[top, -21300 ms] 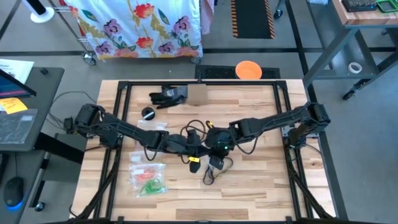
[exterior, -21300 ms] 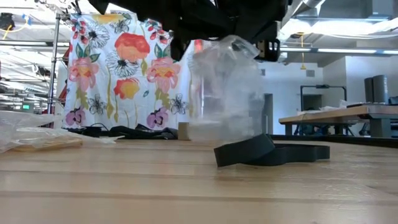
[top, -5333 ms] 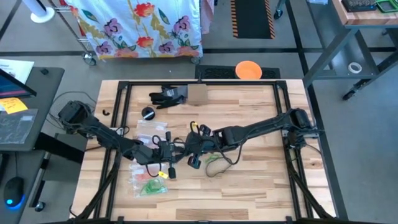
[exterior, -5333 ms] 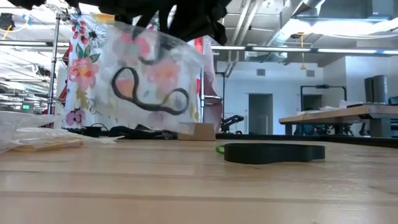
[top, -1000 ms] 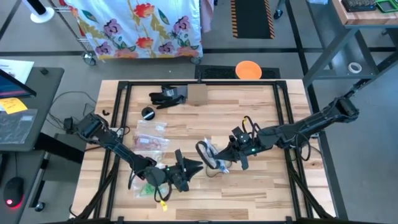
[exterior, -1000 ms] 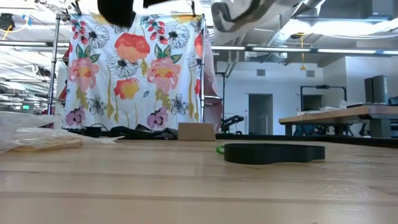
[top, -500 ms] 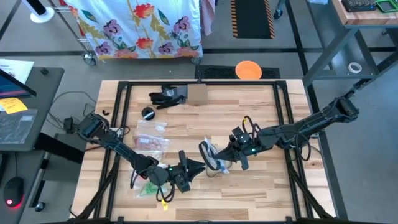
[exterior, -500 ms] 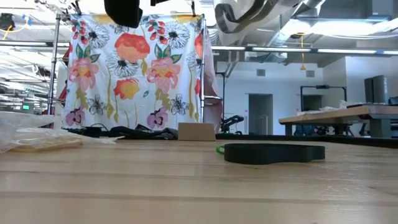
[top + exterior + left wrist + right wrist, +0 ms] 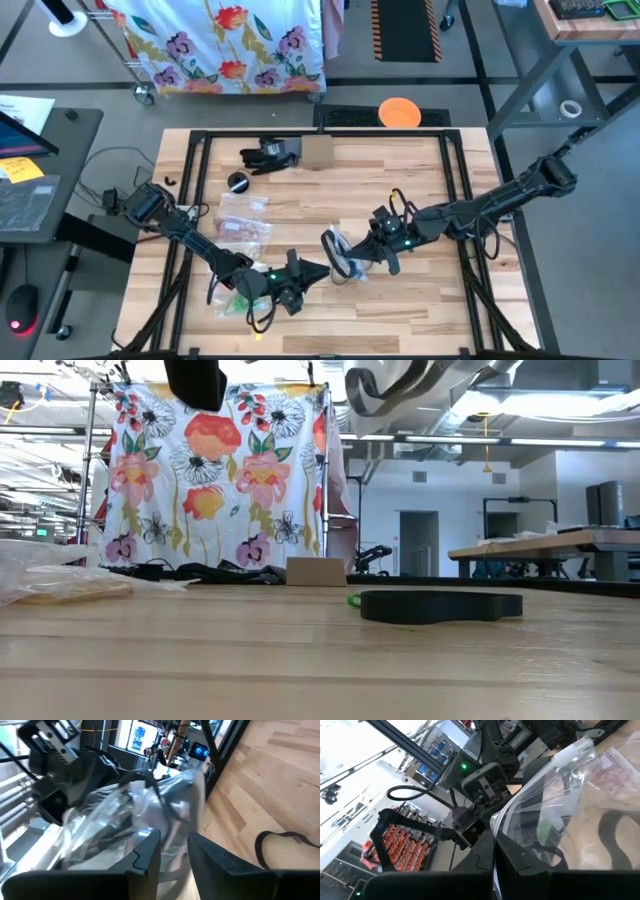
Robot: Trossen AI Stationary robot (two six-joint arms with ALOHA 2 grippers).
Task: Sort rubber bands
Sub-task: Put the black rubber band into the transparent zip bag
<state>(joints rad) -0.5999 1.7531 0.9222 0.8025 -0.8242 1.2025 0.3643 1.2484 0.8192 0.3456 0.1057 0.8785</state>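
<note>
wooden bench (image 9: 420, 170) under a flowered cloth (image 9: 225, 470) carried two filled zip bags (image 9: 243, 222) and a black strap (image 9: 440, 605), unmoved since a second before. right tool (image 9: 362, 254) stayed pinched shut on the edge of a clear bag (image 9: 338, 252) with dark rubber bands (image 9: 615, 837) inside, lifted off the bench at mid-table. left tool (image 9: 312, 271), just beside that bag, had edged closer over the last second and its fingers (image 9: 145, 851) had narrowed, a slim gap between them and nothing gripped.
</note>
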